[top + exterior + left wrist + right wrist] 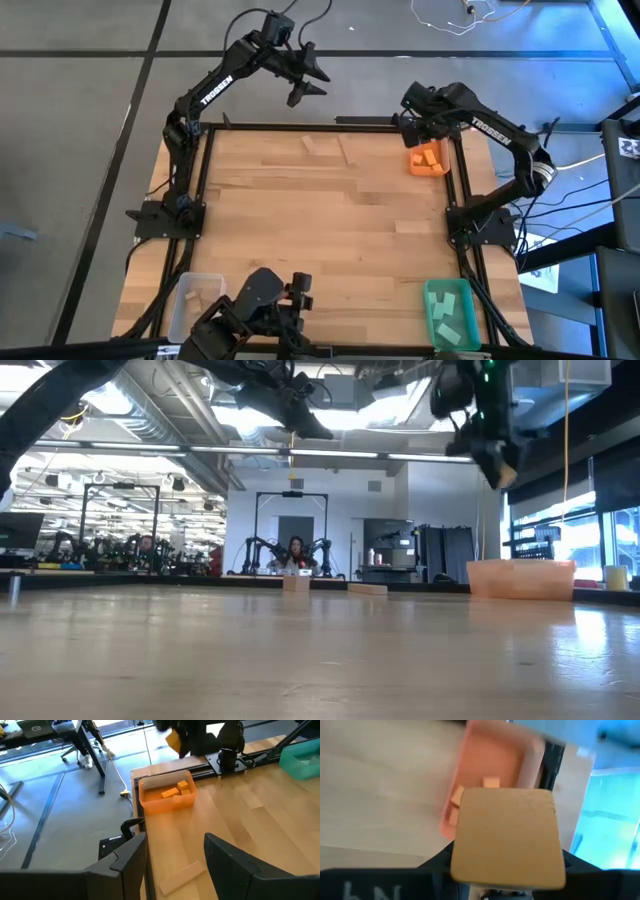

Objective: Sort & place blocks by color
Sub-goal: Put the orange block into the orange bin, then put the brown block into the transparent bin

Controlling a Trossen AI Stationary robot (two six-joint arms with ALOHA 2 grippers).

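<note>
My right gripper (497, 465) hangs over the table's far right corner, shut on an orange block (507, 837) above the orange bin (428, 160). That bin holds several orange blocks (177, 790). Two pale wood blocks (318, 145) (346, 151) lie flat on the table near its far edge. The green bin (450, 310) at the near right holds teal blocks. My left gripper (305, 82) is open and raised beyond the far edge, touching nothing. The left wrist view shows one pale block (182, 875) below the left gripper's fingers. My right gripper holds the orange block by one edge (507, 880) between its two fingers, coming from above and pointing down. The block itself hides the fingertips in the wrist view. It is lifted clear and hangs over the orange bin (487, 775), its broad face toward the wrist camera.
A clear bin (195, 298) sits at the near left corner with a pale block in it. Black frame rails (460, 190) run along the table's edges. Bare wood lies across the table's middle (330, 230). A person (296, 552) sits far off in the room behind.
</note>
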